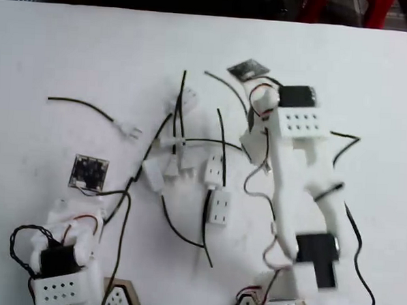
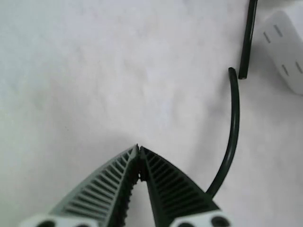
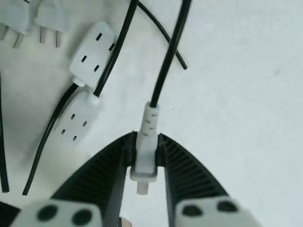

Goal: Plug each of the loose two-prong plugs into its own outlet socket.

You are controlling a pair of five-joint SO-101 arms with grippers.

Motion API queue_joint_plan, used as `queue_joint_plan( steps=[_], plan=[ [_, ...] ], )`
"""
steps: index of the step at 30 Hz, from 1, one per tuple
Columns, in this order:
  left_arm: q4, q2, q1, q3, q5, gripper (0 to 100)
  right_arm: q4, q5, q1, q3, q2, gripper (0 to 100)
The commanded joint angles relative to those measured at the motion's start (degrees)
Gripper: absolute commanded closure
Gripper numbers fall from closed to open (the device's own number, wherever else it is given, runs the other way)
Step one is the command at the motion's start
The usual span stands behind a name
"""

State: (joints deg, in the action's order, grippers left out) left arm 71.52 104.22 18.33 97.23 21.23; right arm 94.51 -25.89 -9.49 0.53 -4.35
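The right gripper [image 3: 144, 138] held a white two-prong plug [image 3: 143, 158] by its body above the white table [image 3: 246, 94], its ribbed black fingers [image 3: 184, 170] closed to the plug's width. That came from the right wrist view, while the high view left the grip itself too blurred to read. The plug's smooth moulded body narrowed into a ridged collar, from which a glossy black cord [image 3: 166, 61] ran off across the tabletop. Near it lay a flat, oblong outlet socket [image 3: 92, 49] with dark slots, a second socket [image 3: 75, 124] just beside its end, and two loose plugs [image 3: 49, 19] with bare metal prongs. The high view supplied the poses: the right arm [image 1: 295, 171], white jointed segments with black motor blocks, stretched from the near edge toward the table's middle, while the left arm [image 1: 65, 254] sat folded low at the near corner on its own side. It also showed a further plug [image 1: 128, 129] on a thin black lead, lying well apart from the cluster of sockets. The left wrist view showed the left gripper [image 2: 138, 150] pinched shut, its toothed tips meeting on nothing above bare table — a curved black cable [image 2: 232, 127] just beside it and a slotted white socket body [image 2: 286, 47] at the frame's edge.
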Motion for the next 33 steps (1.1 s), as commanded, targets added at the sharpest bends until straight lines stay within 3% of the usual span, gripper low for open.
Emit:
queue_joint_plan(
  steps=[1, 8, 13, 18, 23, 25, 33],
  plan=[
    [-3.16, 0.13, 0.48, -0.62, 0.00, 98, 2.86, 2.20, 0.22, -2.20, -10.15, 98.1],
    [-15.82, 0.13, 0.04, -5.89, -0.18, 98, 3.21, 11.96, -8.31, 7.03, -20.97, 98.1],
    [-22.77, 0.13, -5.23, -8.70, -1.23, 98, 0.13, 19.52, -17.01, 12.66, -28.79, 98.1],
    [-31.12, 0.13, -10.77, -9.14, -12.31, 96, -17.01, 22.51, -20.35, 25.23, -39.43, 98.1],
    [-35.34, -0.04, -15.52, -8.79, -17.93, 79, -38.55, 24.70, -23.60, 45.98, -52.53, 98.1],
    [-35.34, -0.04, -17.19, -8.79, -19.16, 77, -44.44, 24.79, -25.01, 53.27, -57.27, 98.1],
    [-35.43, -0.04, -23.25, -9.14, -18.99, 78, -47.16, 24.26, -31.34, 65.41, -71.96, 98.1]
  ],
)
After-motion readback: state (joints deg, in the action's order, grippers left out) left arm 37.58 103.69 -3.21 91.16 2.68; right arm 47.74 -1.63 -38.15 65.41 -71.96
